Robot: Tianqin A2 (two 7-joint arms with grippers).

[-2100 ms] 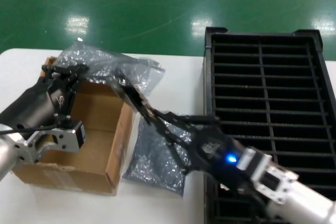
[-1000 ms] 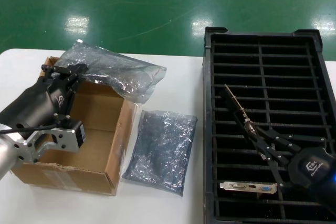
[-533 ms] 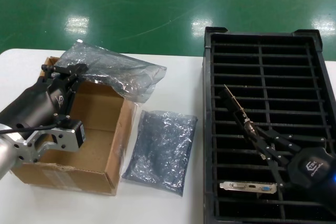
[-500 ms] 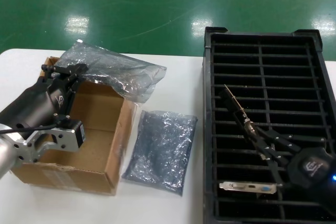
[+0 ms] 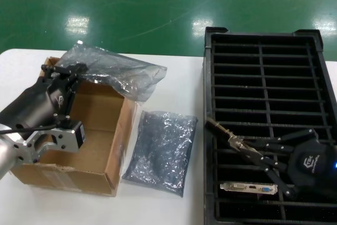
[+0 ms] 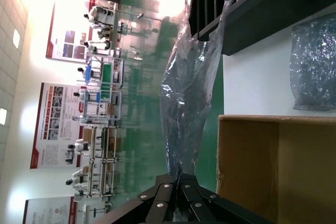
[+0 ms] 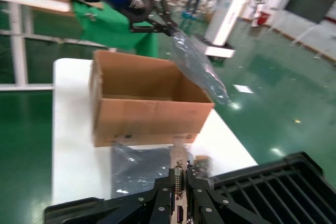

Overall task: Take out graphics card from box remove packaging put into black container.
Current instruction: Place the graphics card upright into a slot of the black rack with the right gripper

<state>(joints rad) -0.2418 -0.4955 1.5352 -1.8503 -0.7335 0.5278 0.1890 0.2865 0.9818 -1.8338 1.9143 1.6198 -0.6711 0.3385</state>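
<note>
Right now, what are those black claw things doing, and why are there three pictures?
They are a robot's two hands. The big picture comes from a camera on its head; the other two come from cameras on its wrists.

The left claw is over the brown box, shut on a clear crinkly bag it has emptied. Another bag lies flat on the white table beside the box.

The right claw is pinching a graphics card over the black crate. One card already sits in a slot at the near end of the crate.
</note>
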